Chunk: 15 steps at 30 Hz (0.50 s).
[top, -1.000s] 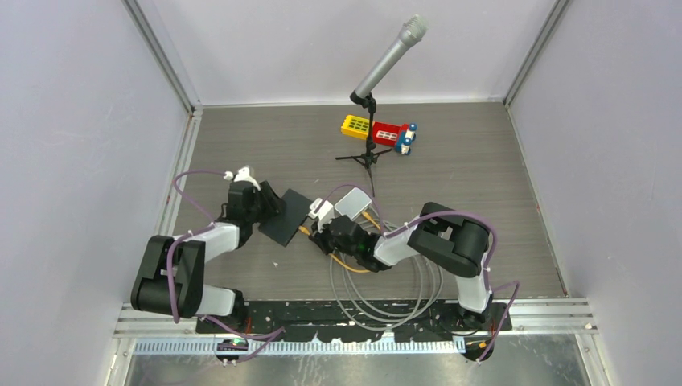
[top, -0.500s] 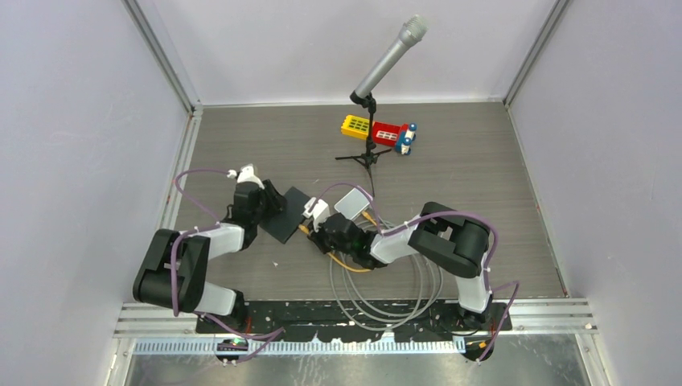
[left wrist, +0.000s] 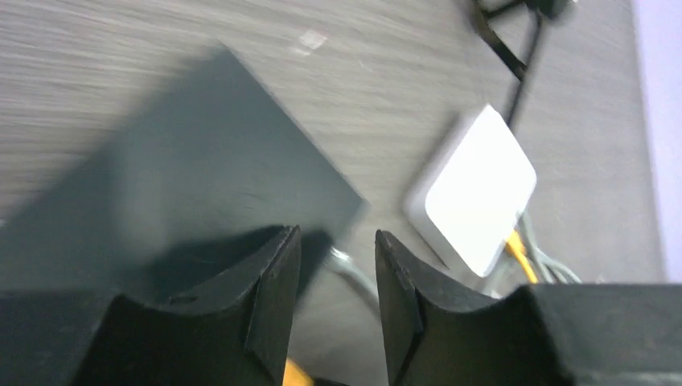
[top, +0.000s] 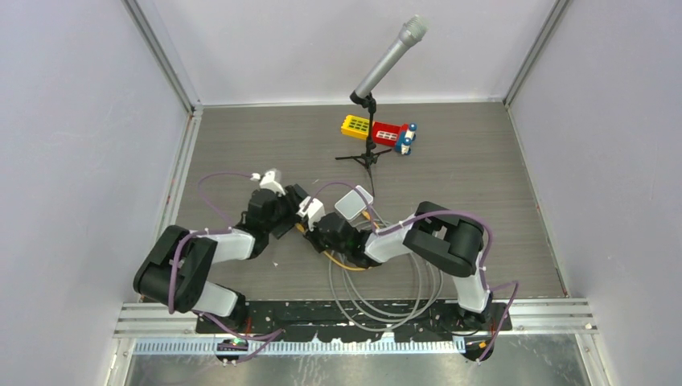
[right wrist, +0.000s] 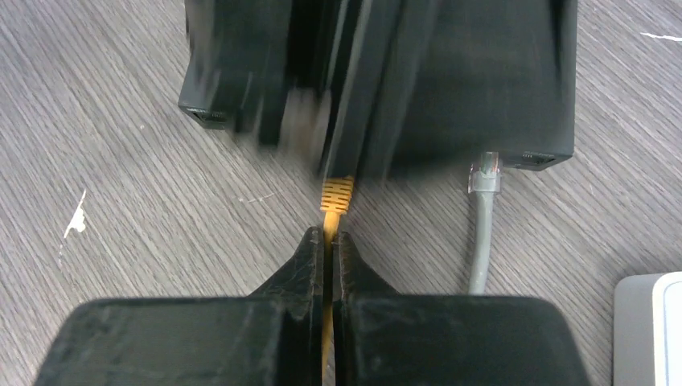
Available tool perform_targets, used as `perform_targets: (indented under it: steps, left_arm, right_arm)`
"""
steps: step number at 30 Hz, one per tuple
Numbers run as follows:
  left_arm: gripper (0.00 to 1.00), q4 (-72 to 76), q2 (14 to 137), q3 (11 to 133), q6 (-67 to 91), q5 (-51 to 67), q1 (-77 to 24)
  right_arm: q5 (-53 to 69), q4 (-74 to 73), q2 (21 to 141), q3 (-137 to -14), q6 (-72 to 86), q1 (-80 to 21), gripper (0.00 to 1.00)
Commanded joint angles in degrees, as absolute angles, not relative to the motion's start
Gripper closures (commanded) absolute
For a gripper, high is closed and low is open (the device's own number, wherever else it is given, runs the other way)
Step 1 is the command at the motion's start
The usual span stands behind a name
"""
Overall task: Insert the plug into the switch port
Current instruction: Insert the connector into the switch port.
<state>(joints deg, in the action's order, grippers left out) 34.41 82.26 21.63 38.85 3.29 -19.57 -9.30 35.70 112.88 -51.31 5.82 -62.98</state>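
Note:
The switch (left wrist: pixel 201 177) is a flat black box on the wooden table, and its near edge (right wrist: pixel 490 88) faces my right wrist camera. My right gripper (right wrist: pixel 330 235) is shut on the orange cable just behind its plug (right wrist: pixel 338 195). The plug's tip reaches the switch's edge, under a blurred dark finger of the left gripper. My left gripper (left wrist: pixel 336 241) hovers over the switch's right corner, jaws apart with the switch's edge, table and a grey cable showing between them. From above, both grippers (top: pixel 288 211) (top: pixel 318 233) sit close together.
A grey cable with a clear plug (right wrist: pixel 485 173) lies against the switch's edge. A white box (top: pixel 354 201) sits just right of the switch. Cable loops (top: pixel 386 293) lie near the right arm. A microphone stand (top: pixel 366 153) and toy blocks (top: pixel 378 131) stand farther back.
My left arm has swung right over the switch toward the right gripper, and its jaws have narrowed. The right gripper edged slightly left with the orange cable.

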Motion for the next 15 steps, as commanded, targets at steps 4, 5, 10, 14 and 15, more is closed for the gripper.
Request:
perform_targets:
  steps: [4, 5, 10, 14, 15]
  left_arm:
    - [0.57, 21.8, 83.0, 16.9, 43.0, 14.3, -22.9]
    - [0.56, 21.0, 82.5, 17.2, 42.9, 13.9, -22.9]
    - [0.47, 16.6, 77.4, 20.0, 42.4, 10.4, -22.9]
    - [0.39, 11.9, 70.5, 23.5, 41.1, 8.7, -22.5]
    - [0.37, 10.6, 68.7, 24.6, 40.8, 8.7, -22.5]
  right_arm:
    - [-11.1, 43.7, 112.3, -49.0, 6.4, -62.6, 1.0]
    - [-11.0, 43.8, 112.0, -48.1, 6.6, -62.6, 1.0]
    - [-11.3, 43.4, 110.0, -44.2, 7.7, -62.6, 1.0]
    - [-12.5, 42.6, 108.5, -41.4, 8.0, -62.6, 1.0]
    - [-12.9, 42.3, 108.1, -41.0, 8.1, -62.6, 1.0]
